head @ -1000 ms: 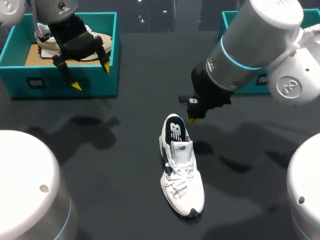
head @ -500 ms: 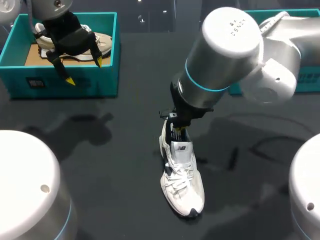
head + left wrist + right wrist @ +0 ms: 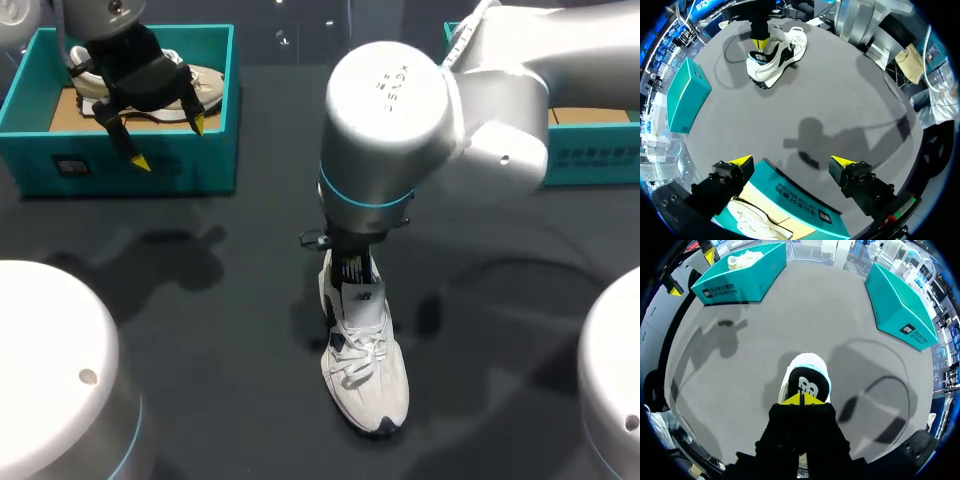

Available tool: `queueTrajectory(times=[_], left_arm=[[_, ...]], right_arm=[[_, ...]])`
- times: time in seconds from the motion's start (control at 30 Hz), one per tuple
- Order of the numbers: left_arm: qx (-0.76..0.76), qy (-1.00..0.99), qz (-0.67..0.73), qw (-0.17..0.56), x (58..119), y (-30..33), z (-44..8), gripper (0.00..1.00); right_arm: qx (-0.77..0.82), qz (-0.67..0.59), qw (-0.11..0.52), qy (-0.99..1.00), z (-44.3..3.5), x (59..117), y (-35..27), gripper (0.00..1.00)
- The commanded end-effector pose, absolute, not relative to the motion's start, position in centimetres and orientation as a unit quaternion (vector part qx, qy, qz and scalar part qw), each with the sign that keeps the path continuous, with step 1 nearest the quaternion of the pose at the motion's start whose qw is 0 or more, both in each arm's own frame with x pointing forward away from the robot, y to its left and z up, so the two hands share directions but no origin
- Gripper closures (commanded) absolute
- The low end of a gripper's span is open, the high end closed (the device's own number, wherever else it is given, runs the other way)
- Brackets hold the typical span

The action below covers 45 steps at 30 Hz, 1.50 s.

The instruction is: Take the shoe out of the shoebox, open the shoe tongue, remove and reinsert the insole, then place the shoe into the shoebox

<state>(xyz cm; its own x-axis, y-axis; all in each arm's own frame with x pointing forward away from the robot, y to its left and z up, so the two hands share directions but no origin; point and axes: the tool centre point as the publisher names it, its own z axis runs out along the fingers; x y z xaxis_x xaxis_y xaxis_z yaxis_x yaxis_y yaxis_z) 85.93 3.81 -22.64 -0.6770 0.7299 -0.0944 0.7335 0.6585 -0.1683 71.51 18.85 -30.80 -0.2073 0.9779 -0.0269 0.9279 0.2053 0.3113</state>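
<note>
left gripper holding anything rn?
No, the left gripper hangs open over the near wall of the teal shoebox, with nothing between its two yellow tips.

The shoe (image 3: 365, 365) is lying on the table (image 3: 230, 330) at the lower middle of the frame, its toe pointing toward the bottom edge and its heel toward the top. The right gripper (image 3: 352, 268) is hanging right over the heel opening, with the right arm (image 3: 480, 110) coming in from the upper right. One shoebox (image 3: 130, 165) is sitting at the upper left with a second shoe (image 3: 205, 80) lying inside it, and the left gripper (image 3: 169, 143) is hovering above that box. Another shoebox (image 3: 600, 160) is sitting at the upper right, partly behind the right arm, well apart from the shoe.
</note>
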Motion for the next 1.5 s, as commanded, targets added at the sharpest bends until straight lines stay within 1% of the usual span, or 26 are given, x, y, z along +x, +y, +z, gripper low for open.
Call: queueTrajectory(times=[0.03,0.13,0.27,0.73,1.2,1.5], left_arm=[[0.402,0.911,-0.095,0.010,85.9,3.9,-22.6,0.00],[0.402,0.911,-0.095,0.010,85.9,3.9,-22.6,0.00],[0.402,0.911,-0.095,0.010,85.9,3.9,-22.6,0.00],[0.402,0.911,-0.095,0.010,85.9,3.9,-22.6,0.00],[0.402,0.911,-0.095,0.010,85.9,3.9,-22.6,0.00],[0.402,0.911,-0.095,0.010,85.9,3.9,-22.6,0.00]], right_arm=[[0.618,0.124,0.144,0.763,-32.2,70.9,19.9,1.00],[0.612,0.122,0.167,0.764,-32.7,70.9,20.0,1.00],[0.610,0.129,0.182,0.760,-33.3,71.1,19.8,1.00],[0.631,0.129,0.202,0.738,-36.0,72.7,18.2,1.00],[0.645,0.114,0.154,0.740,-41.1,72.4,17.4,1.00],[0.658,0.073,0.118,0.740,-43.1,70.6,16.8,1.00]])
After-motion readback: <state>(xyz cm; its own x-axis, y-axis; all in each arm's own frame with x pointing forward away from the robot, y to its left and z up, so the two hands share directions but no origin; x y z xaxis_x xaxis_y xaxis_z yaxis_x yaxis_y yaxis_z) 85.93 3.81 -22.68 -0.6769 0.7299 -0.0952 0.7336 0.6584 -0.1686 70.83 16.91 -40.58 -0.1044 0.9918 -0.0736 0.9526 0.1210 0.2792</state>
